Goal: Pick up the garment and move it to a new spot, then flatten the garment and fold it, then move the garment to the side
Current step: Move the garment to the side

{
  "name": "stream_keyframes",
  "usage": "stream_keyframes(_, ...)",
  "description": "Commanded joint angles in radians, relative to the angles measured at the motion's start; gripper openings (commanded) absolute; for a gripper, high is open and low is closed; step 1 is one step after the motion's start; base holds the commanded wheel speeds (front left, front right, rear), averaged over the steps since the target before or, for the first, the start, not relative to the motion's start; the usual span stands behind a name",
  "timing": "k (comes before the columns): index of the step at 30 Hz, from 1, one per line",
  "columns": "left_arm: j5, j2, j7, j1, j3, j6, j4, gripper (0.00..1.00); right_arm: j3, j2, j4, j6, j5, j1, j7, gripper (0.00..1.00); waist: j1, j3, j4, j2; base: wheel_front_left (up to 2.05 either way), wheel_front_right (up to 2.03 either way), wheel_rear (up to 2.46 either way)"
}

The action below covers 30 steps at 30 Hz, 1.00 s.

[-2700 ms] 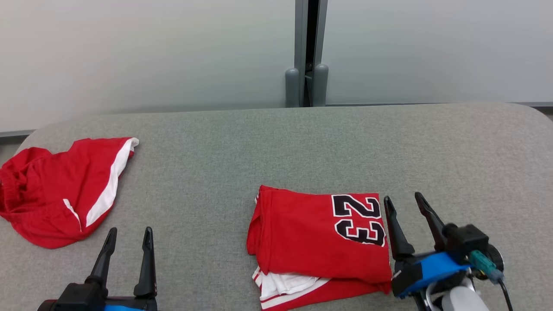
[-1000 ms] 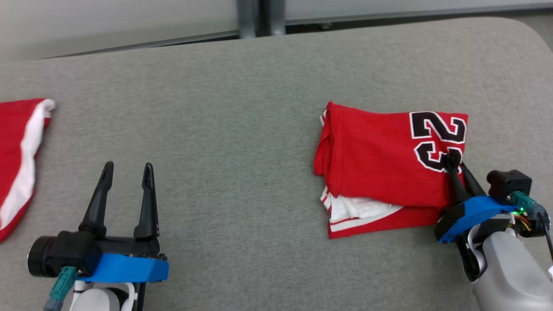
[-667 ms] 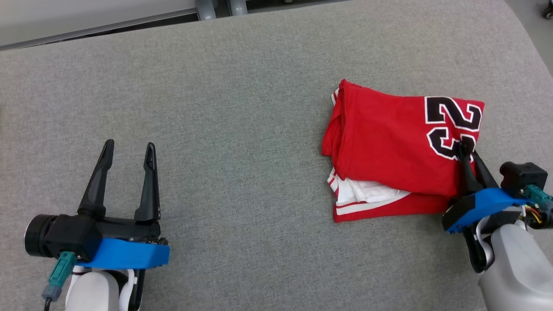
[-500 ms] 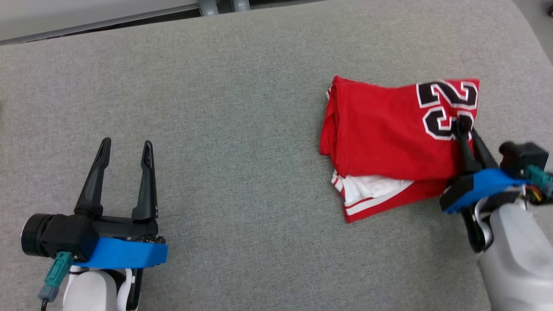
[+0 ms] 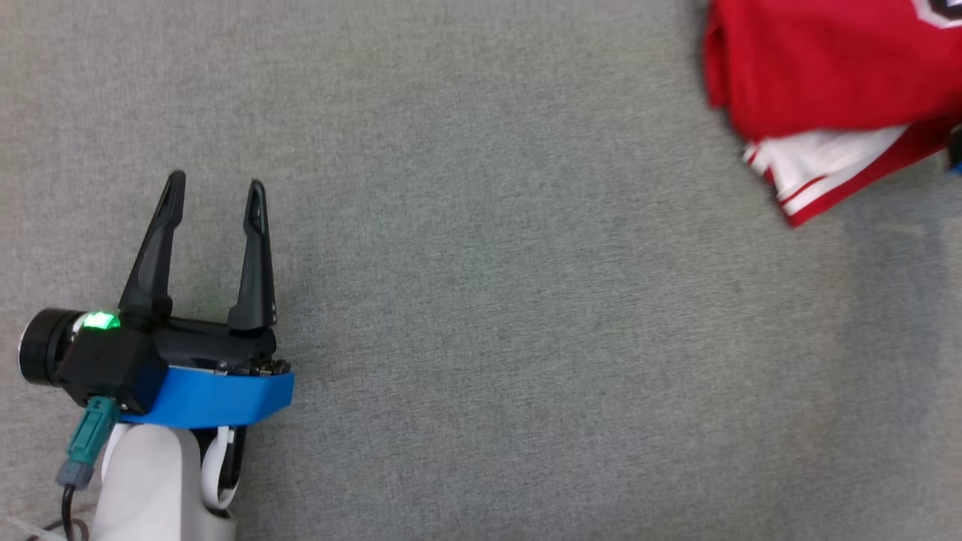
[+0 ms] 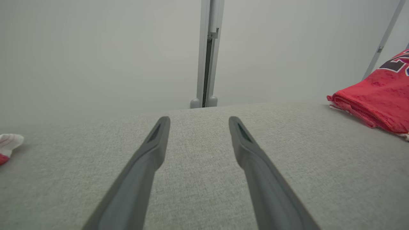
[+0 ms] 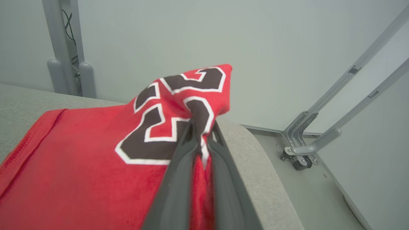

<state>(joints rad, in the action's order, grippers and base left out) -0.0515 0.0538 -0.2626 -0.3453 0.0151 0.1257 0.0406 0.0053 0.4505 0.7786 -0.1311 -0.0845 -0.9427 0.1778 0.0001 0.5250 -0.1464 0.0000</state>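
Right wrist view showed the right claw [image 7: 201, 127] clamped on the numbered corner of the folded red jersey [image 7: 80, 153]. Flat a second earlier, that corner was now lifted at the right edge of the grey fabric tabletop [image 5: 488, 300]; sideways move judged underway. Left claw [image 5: 215, 182] stood wide, empty.

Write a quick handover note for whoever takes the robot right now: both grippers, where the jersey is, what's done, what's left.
Left gripper: jaws open, empty, over bare grey table.
Right gripper: jaws shut on the red jersey, pinching it at the number 23.
Jersey: folded, at the table's right edge, pinched corner raised.
Done: the fold looks finished.
Left: probably carry the jersey to the side, set it down, let go.
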Motion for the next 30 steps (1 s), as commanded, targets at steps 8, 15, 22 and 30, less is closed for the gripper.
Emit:
stream_keyframes(8, 0.008, 0.013, -0.003, -0.076, 0.026, 0.005, -0.021, 1.0, -0.036, 0.142, 0.119, 0.001, 0.024, -0.165, -0.017, 0.0, -0.0001, 0.115, 0.053, 0.0, 0.0, 0.0, 0.0)
stream_keyframes(15, 0.009, 0.014, -0.003, -0.084, 0.019, 0.005, -0.021, 1.0, -0.047, 0.151, 0.172, 0.001, 0.067, -0.238, -0.002, 0.12, -0.0001, 0.139, 0.06, 0.0, 0.0, 0.0, 0.0)
stream_keyframes(22, 0.007, 0.012, -0.001, -0.094, 0.02, 0.005, -0.013, 1.0, -0.066, 0.145, 0.209, 0.001, 0.112, -0.276, 0.025, 1.0, -0.0001, 0.144, 0.066, 0.0, 0.0, 0.0, 0.0)
stream_keyframes(30, -0.01, 0.005, -0.001, -0.055, 0.004, 0.003, -0.004, 1.0, -0.11, 0.101, 0.156, 0.001, 0.152, -0.204, 0.084, 1.0, -0.0001, 0.053, 0.08, 0.0, 0.0, 0.0, 0.0)
